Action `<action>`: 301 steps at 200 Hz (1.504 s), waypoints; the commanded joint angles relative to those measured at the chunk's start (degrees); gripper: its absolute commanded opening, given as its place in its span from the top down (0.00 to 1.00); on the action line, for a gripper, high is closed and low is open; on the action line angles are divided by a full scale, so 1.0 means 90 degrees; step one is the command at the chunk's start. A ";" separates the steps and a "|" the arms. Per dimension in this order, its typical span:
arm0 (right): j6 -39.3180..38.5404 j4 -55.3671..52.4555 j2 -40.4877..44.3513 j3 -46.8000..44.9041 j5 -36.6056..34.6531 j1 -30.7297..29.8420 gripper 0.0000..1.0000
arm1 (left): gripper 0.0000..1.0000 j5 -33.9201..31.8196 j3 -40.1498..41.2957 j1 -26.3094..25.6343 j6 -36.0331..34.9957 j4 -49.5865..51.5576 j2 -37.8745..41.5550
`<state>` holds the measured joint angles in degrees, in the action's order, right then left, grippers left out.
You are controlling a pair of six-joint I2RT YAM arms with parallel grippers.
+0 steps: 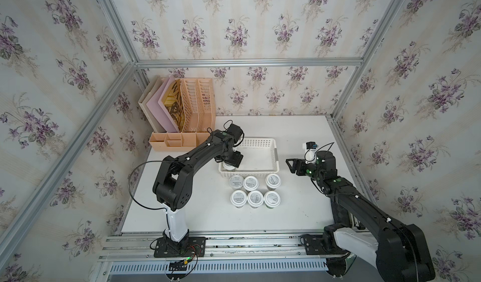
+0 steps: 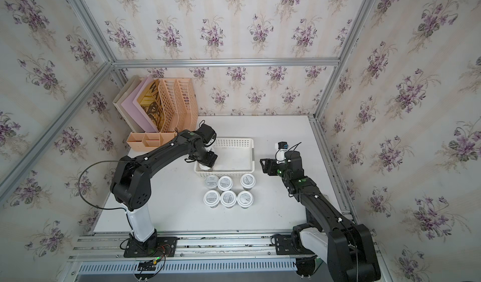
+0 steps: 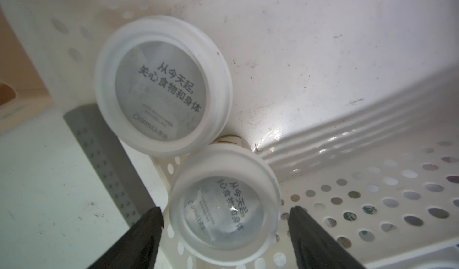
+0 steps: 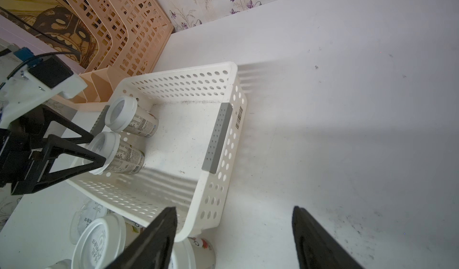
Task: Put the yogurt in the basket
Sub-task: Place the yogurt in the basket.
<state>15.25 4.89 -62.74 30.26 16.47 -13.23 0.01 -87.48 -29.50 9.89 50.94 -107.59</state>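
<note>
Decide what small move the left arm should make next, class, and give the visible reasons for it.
Probably lift the left gripper straight up out of the basket. Its fingers stand clear of the yogurt cup on both sides, and it rests upright on the basket floor beside another cup, so it looks released. Six cups are outside the basket.

We're high over the six o'clock edge in both top views, looking down and toward the back wall (image 1: 247, 33) at twelve, with the whole table (image 1: 294, 129) in frame. Our left wrist camera is in very close above two yogurt cups (image 3: 162, 86) inside the basket (image 3: 323, 56). Our right wrist camera sits farther off at three o'clock, facing nine, and we share those same cups and that basket.
</note>
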 commanded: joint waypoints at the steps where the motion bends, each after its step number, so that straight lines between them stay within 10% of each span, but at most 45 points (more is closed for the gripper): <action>1: 0.0014 0.0112 -0.0017 0.0051 0.0001 -0.0015 0.22 | 0.14 -0.0109 -0.0133 0.0003 0.0029 0.0189 0.0093; 301: 0.0005 0.0084 -0.0002 0.0052 -0.0034 -0.0046 0.22 | 0.01 -0.0403 0.0821 -0.0006 0.0323 -0.0560 0.1100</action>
<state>15.22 4.89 -62.83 30.30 16.43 -13.54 -3.07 -81.10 -29.63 12.08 47.79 -100.47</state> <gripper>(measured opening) 0.779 0.990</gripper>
